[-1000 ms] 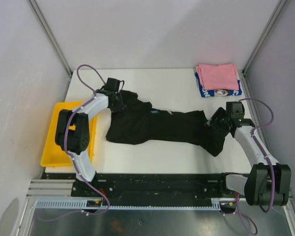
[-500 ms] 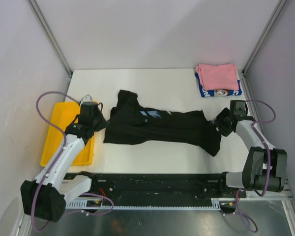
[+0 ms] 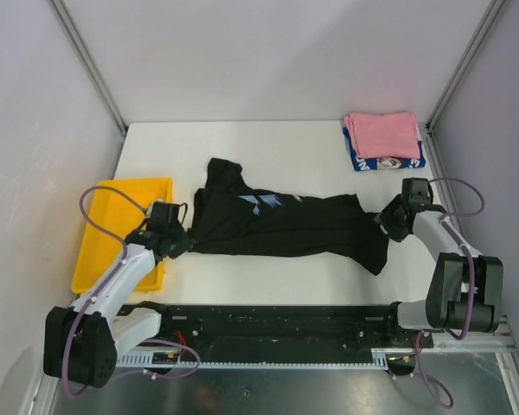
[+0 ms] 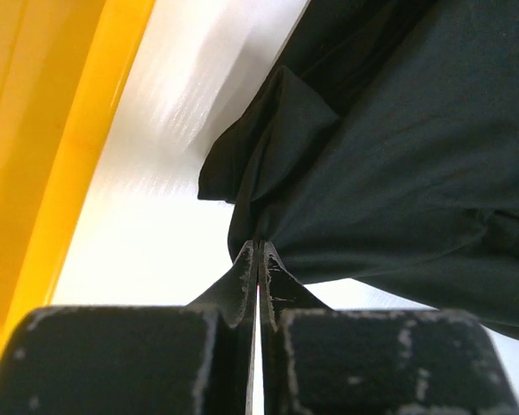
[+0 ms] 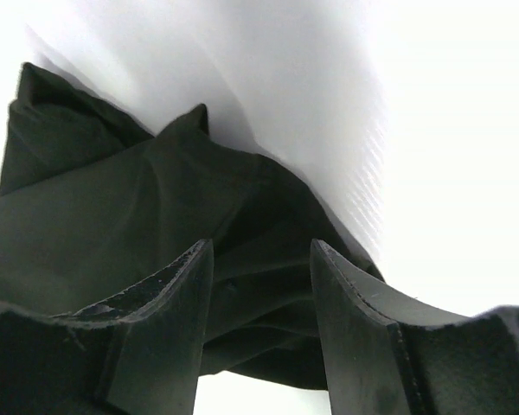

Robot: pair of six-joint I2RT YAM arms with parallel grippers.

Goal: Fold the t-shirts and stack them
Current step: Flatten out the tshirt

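The black t-shirt (image 3: 285, 226) lies stretched sideways across the middle of the table, a bit of blue print (image 3: 259, 201) showing near its left part. My left gripper (image 3: 180, 242) is at the shirt's near-left corner. In the left wrist view its jaws (image 4: 259, 246) are shut, pinching a point of the black cloth (image 4: 398, 156). My right gripper (image 3: 386, 218) is at the shirt's right end. Its fingers (image 5: 261, 251) stand apart with bunched black cloth (image 5: 112, 216) in the gap. The pink t-shirt (image 3: 381, 134) lies folded on the blue-and-white one (image 3: 387, 162) at the back right.
The yellow tray (image 3: 112, 225) sits at the table's left edge, just left of my left gripper, and its rim (image 4: 35, 156) fills the left of that wrist view. Grey walls enclose the table on three sides.
My left arm swung from the shirt's far-left sleeve to its near-left corner and shut on the cloth there. My right gripper shifted slightly right and its jaws narrowed.
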